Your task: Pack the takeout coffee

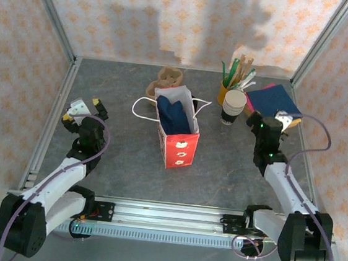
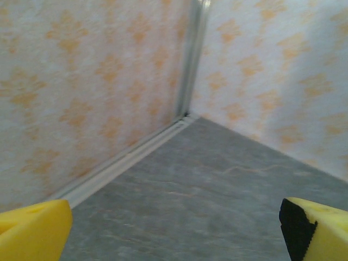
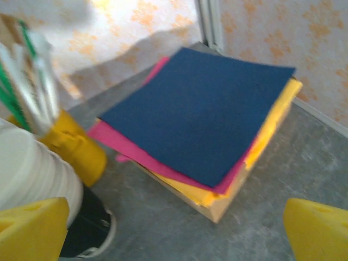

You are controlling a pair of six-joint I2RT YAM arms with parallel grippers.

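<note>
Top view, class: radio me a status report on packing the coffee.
Left hand open, empty, facing corner. Right hand open, empty, by napkins, cup stack. Bag upright, open, mid-table; whether coffee is inside, cannot tell. Nothing blocking bag.

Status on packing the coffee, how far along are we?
Done: the red bag stands open with something dark blue inside. I can't tell whether the lidded coffee is in there. In hand: nothing, as the left hand and right hand are both open and empty. Left: probably just confirming the cup is bagged.
</note>
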